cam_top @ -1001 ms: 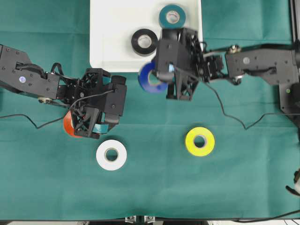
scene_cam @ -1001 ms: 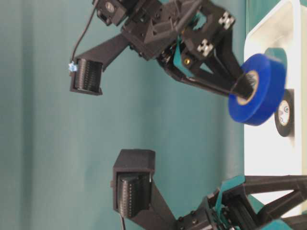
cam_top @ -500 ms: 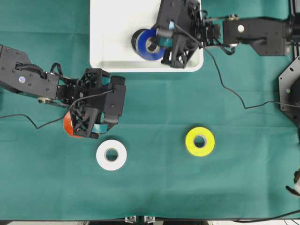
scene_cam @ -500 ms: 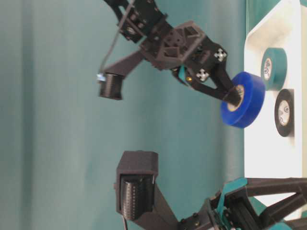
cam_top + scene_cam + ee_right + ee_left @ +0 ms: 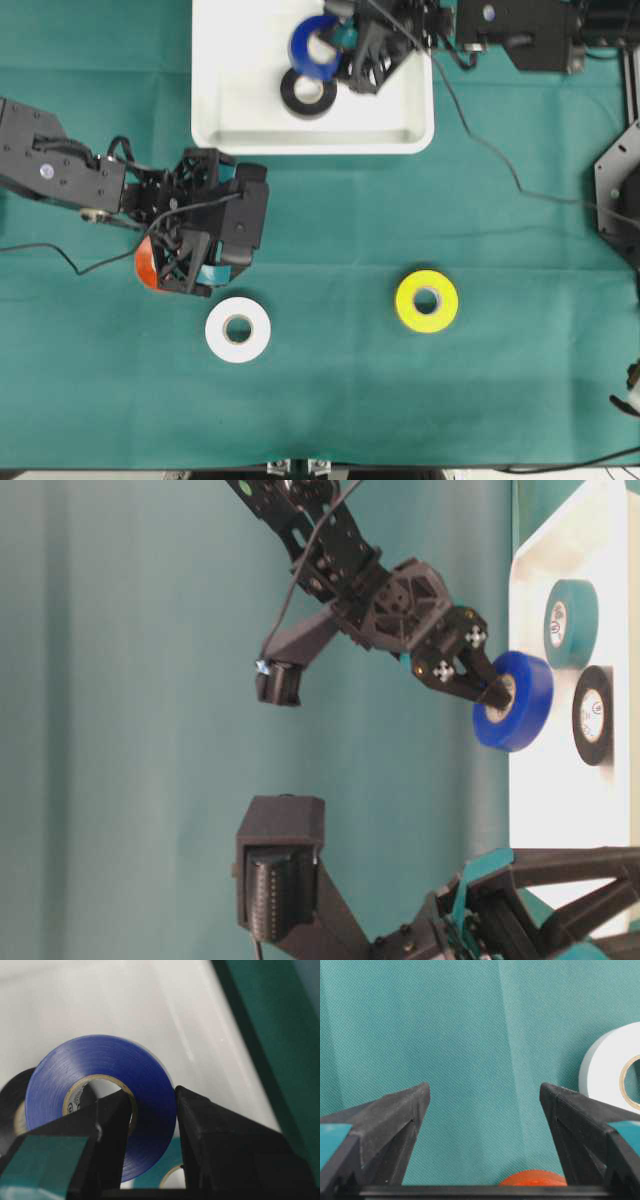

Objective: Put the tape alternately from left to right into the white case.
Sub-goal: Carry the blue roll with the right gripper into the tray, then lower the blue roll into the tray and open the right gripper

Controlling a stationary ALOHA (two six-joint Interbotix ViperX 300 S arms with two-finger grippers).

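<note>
Jaws spread wide on the left gripper (image 5: 190,262), sitting at middle left of the overhead shot, low over the green cloth (image 5: 330,220). Nothing pinched between those fingers (image 5: 390,1130) in the left wrist view, just bare cloth, with an orange tape roll (image 5: 145,265) peeking out under the gripper body at the bottom edge. Can't tell whether it touches the roll. White tape roll (image 5: 238,331) lying flat just below and right of that gripper, apart from it, also showing at the right edge of the wrist view.

Moving right: white case (image 5: 230,110) at top centre of the overhead frame, black tape roll (image 5: 308,91) lying flat inside it. Blue tape roll (image 5: 314,47) held tilted just above the black one, over the case. Teal tape roll (image 5: 570,624) also inside, visible in the table-level view, hidden under the arm from above.

Right gripper (image 5: 333,42) at top right-centre, reaching in from the right, clamped narrow on the blue roll's wall: one finger (image 5: 112,1125) through the core, the other on the outside. Blue roll looks lifted off the case floor in the table-level view.

Yellow tape roll (image 5: 427,301) alone on the cloth at lower right of centre, well apart from both arms.
</note>
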